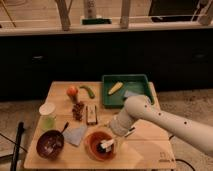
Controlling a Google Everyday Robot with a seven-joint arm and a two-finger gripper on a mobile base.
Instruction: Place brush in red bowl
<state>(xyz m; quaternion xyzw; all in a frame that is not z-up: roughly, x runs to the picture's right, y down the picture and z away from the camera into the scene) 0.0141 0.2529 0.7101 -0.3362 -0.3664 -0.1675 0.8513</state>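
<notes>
A small dark marking (163, 158) at the front right corner of the table (145, 145) is too small to read. The red bowl (89, 150) stands near the middle of the front edge, and the brush (107, 145) lies inside it. The gripper (113, 138) is just over the bowl's right side, at the brush; whether it grips or has released I cannot tell. Bare wood lies between this bowl and the right edge. A maroon bowl (49, 144) sits near the front left corner.

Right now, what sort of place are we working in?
Probably an indoor kitchen-style test area: a wooden table, a green tray holding a corn cob, and dark cabinets behind. The end effector is over the red bowl.
</notes>
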